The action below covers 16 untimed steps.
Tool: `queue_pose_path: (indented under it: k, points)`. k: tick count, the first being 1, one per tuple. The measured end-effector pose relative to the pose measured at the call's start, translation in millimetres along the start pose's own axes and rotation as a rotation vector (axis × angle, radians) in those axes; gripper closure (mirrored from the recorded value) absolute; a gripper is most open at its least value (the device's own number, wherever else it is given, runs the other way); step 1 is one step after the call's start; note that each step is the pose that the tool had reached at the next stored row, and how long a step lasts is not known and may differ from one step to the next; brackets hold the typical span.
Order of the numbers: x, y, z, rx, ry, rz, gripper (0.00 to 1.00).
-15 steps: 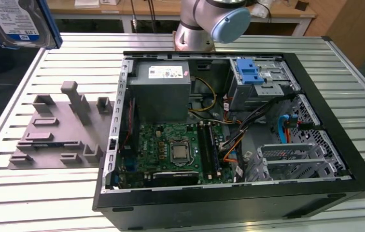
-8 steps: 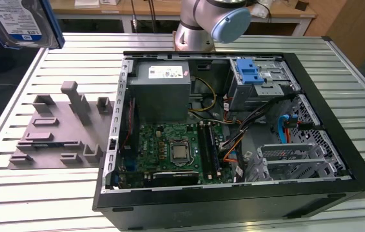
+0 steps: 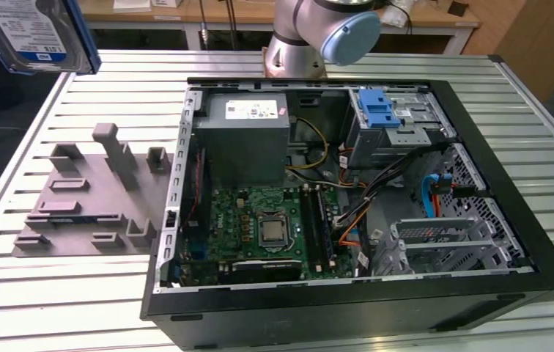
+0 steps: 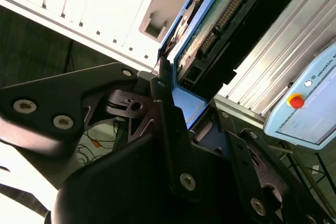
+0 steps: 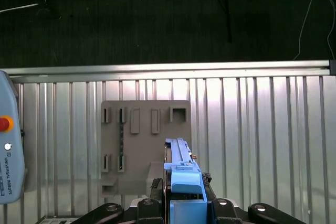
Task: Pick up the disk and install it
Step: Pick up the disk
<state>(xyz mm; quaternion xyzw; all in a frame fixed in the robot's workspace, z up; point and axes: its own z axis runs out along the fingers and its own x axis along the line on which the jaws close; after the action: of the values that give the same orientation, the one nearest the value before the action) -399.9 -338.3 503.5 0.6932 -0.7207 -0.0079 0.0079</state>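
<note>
The disk point(image 3: 37, 33) hangs high above the table's far corner on the exterior view's left, silver with a white-and-blue label and a blue carrier frame. In the first wrist view the disk point(image 5: 181, 163) is edge-on, its blue bracket clamped in my gripper point(image 5: 181, 195). In the second wrist view the disk's green circuit board point(image 4: 210, 24) points away from the black fingers point(image 4: 164, 95). My gripper point(image 4: 181, 106) is shut on the blue bracket there.
An open black computer case point(image 3: 355, 297) lies on the slatted metal table point(image 3: 62, 308), with a grey power supply point(image 3: 248, 132) and a blue-topped drive bay point(image 3: 385, 110) inside. A grey fixture plate point(image 3: 72, 220) sits beside it. The arm's base point(image 3: 306, 37) stands behind. A teach pendant point(image 4: 310, 103) lies nearby.
</note>
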Motion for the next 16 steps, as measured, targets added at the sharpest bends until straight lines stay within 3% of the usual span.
queue_pose_path:
  k: [16]
  points:
    - [-0.2, -6.2, -0.2, 0.0000, 0.0000, 0.000, 0.64]
